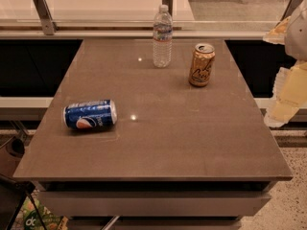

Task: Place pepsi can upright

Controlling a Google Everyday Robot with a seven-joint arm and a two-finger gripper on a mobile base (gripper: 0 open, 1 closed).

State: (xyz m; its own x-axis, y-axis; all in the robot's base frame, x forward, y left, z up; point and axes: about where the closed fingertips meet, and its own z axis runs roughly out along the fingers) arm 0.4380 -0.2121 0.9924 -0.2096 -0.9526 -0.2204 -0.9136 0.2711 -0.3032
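The blue pepsi can (pixel 90 114) lies on its side near the left edge of the brown table (pixel 192 143), its silver ends facing left and right and its round logo facing me. My gripper (pixel 282 107) hangs at the far right of the camera view, beyond the table's right edge, pale and partly cut off by the frame. It is far from the pepsi can and holds nothing that I can see.
A gold can (pixel 201 65) stands upright at the back right of the table. A clear plastic water bottle (pixel 162 36) stands upright at the back middle. A glass rail with metal posts (pixel 43 12) runs behind the table.
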